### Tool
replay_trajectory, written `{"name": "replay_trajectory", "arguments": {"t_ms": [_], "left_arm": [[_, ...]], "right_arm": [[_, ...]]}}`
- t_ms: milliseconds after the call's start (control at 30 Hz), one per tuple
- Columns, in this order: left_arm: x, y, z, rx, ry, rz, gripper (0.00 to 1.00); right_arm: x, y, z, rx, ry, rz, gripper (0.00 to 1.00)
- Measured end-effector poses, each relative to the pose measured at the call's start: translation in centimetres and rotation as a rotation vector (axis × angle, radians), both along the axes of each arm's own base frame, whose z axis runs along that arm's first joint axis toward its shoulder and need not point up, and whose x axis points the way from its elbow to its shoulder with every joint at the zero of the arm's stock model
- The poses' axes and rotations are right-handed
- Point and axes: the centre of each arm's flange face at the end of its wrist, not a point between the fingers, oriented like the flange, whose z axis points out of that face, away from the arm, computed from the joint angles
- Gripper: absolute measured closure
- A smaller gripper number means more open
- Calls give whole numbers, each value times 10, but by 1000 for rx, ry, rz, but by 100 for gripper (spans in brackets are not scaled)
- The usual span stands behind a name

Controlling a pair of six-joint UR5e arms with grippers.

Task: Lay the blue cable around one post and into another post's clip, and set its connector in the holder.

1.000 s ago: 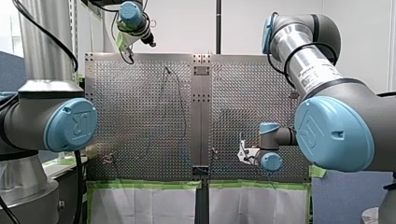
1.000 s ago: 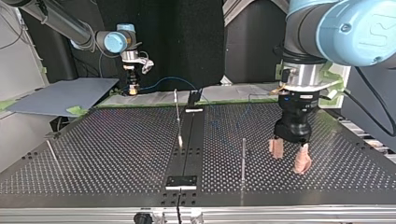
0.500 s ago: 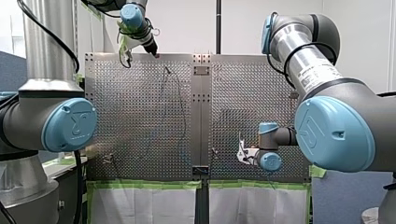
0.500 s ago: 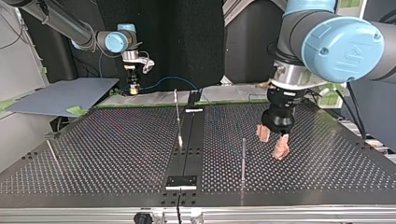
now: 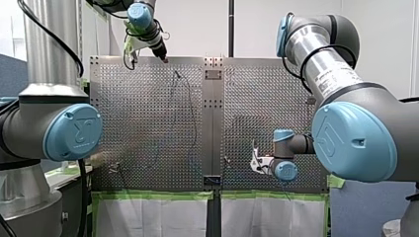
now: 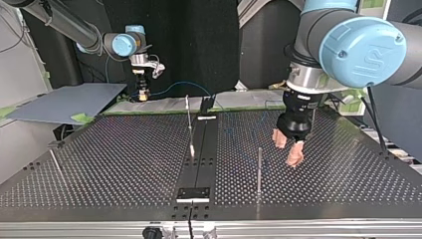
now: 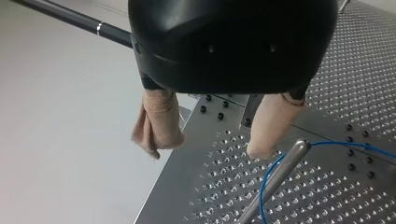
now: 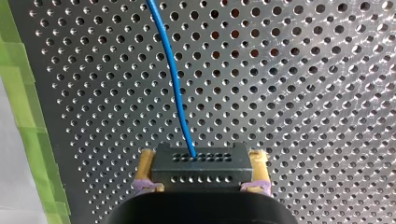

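In the right wrist view my right gripper (image 8: 201,189) is shut on a black connector (image 8: 201,165), held between its yellow pads (image 8: 145,175). The blue cable (image 8: 173,79) runs from the connector out over the perforated plate. In the top view that right gripper (image 6: 142,95) hangs at the far left edge of the table, and the cable (image 6: 176,87) arcs away from it. My left gripper (image 7: 212,144) is open, its beige pads (image 7: 159,123) spread beside a metal post (image 7: 275,179) that a blue cable loop (image 7: 264,186) passes. In the top view the left gripper (image 6: 287,148) hovers just right of that post (image 6: 259,169).
A second post (image 6: 188,117) stands near the table's centre strip, with a black bracket (image 6: 206,104) behind it and a small black plate (image 6: 193,194) at the near edge. A thin rod (image 6: 55,162) leans at the left. Green tape (image 8: 28,121) lines the plate's edge.
My left gripper has swung toward the top view's left and a little further back, closing in on the post, still open. The right gripper has stayed in place with the connector.
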Motion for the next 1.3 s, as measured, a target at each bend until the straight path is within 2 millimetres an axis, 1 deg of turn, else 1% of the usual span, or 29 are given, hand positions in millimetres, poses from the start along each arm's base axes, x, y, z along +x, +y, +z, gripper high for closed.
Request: {"name": "replay_trajectory", "arguments": {"t_ms": [867,1300], "left_arm": [[-1,-2,0,217,-19,-35,0],[-4,-6,0,228,-21,-48,0]], "right_arm": [[0,0,0,0,0,0,100],[2,2,0,1,0,4,100]]}}
